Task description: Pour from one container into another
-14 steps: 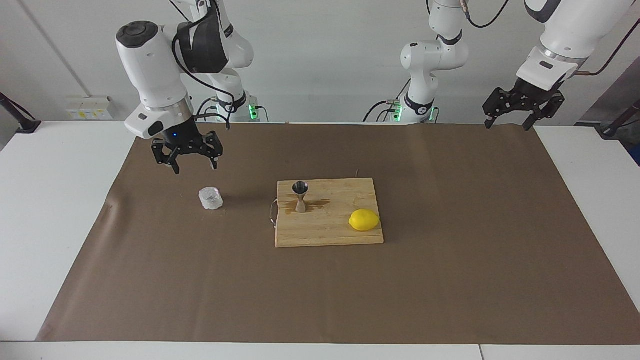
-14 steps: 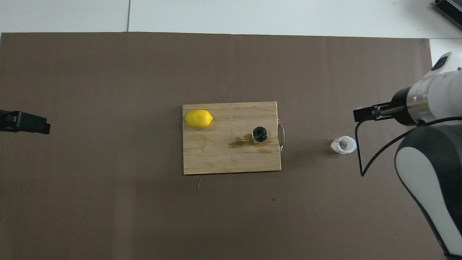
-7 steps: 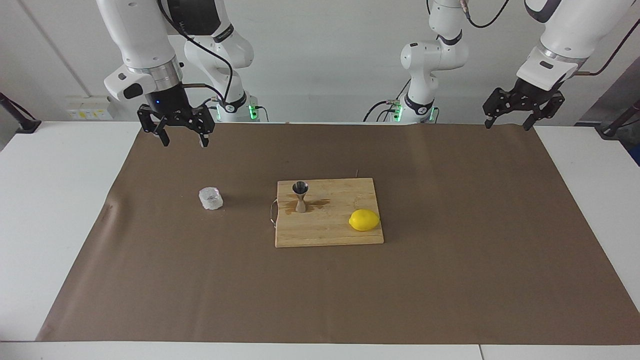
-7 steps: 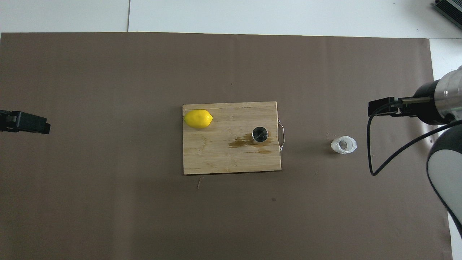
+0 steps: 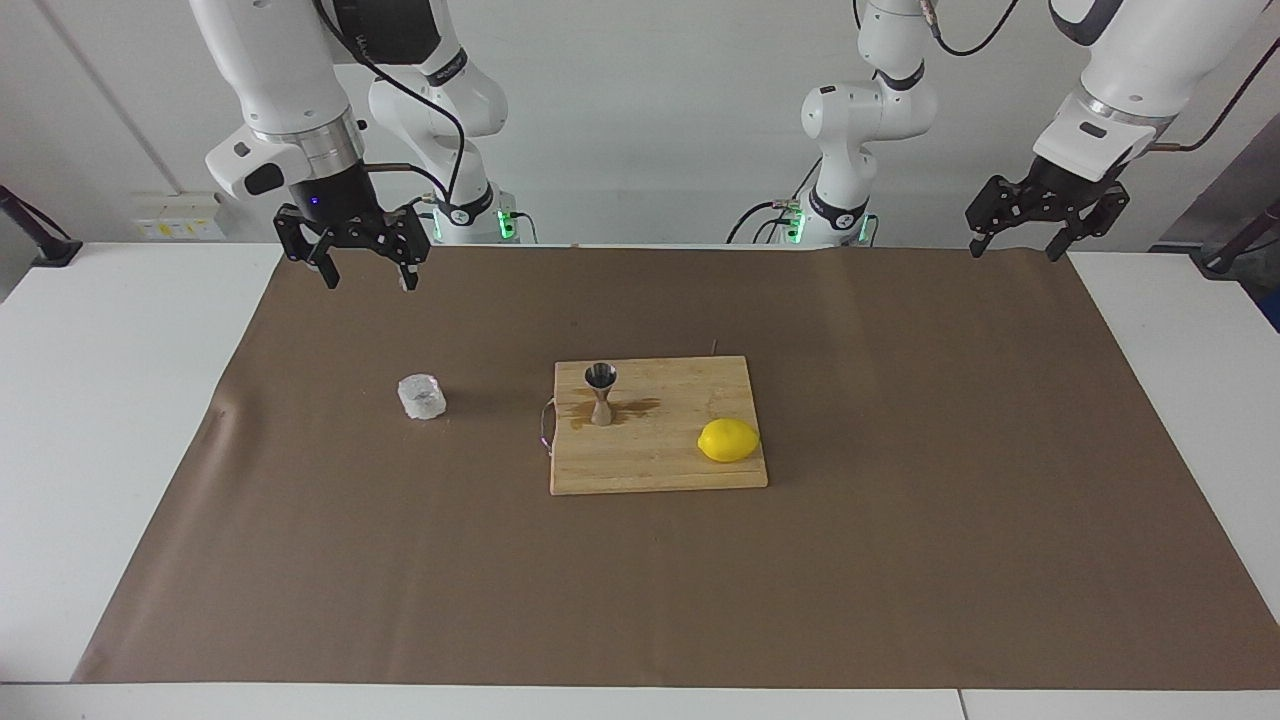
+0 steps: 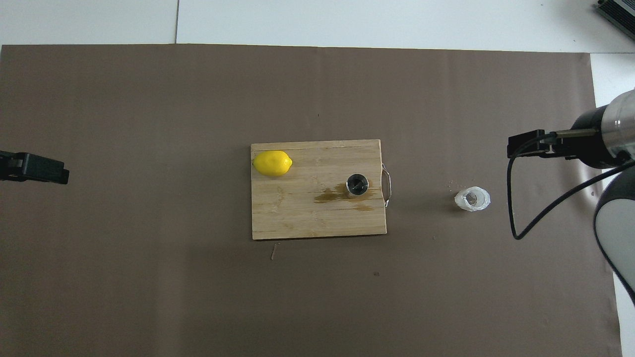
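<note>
With both pincers released and raised, the right pincer [image 5: 365, 268] should stay raised, clear of the glass tumbler [image 5: 421, 396] standing on the surface beside the board-mounted jigger [image 5: 601, 392].

Steel jigger [image 6: 357, 184] on cutting board [image 6: 297, 213]

Right end effector [image 5: 365, 275] raised at its end of the table, fingers apart and pointing down, left end effector [image 5: 1018, 243] waiting raised, open
</note>
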Controlling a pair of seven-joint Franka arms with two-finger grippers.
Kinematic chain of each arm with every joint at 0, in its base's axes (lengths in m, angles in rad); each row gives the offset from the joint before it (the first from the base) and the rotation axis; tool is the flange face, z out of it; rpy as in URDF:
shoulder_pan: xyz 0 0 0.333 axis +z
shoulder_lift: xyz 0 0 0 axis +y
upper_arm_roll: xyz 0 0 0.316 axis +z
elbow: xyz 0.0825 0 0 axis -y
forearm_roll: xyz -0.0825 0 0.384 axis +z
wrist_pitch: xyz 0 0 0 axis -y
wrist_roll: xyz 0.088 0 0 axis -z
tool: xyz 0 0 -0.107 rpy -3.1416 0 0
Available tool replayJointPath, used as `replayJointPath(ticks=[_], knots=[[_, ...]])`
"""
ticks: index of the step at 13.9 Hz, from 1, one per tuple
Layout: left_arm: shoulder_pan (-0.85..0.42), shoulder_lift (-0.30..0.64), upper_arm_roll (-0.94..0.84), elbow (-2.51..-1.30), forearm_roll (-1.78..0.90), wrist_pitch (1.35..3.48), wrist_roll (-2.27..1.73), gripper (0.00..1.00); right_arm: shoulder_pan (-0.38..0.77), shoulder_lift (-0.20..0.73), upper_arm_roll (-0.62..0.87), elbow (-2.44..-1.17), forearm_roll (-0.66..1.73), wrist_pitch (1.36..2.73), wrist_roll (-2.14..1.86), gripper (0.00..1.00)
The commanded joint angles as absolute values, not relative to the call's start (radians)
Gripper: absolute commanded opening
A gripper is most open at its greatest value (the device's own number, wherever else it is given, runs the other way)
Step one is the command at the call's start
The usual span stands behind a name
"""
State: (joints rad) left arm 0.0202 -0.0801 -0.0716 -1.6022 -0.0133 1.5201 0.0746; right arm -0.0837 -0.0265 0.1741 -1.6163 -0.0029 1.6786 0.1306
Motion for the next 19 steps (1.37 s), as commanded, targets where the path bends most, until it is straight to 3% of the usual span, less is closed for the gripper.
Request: replayJointPath(ticks=[1, 7, 19], knots=[[0.032, -0.109, -0.075, -1.631, -0.026, 1.517, 0.069, 1.00, -0.087, 0.009, 0.186, -1.562, -0.026, 1.641, 0.155, 1.00], [0.032, -0.109, -0.075, -1.631, -0.026, 1.517, 0.069, 1.00, -0.089, -0.018, 0.186, -1.612, -0.011, 1.624, 0.149, 1.00], [0.032, -0.109, -0.075, -1.631, -0.026, 1.517, 0.069, 1.00, -0.113, -0.015, 0.204, -1.598, -0.009, 1.640, 0.130, 1.00]])
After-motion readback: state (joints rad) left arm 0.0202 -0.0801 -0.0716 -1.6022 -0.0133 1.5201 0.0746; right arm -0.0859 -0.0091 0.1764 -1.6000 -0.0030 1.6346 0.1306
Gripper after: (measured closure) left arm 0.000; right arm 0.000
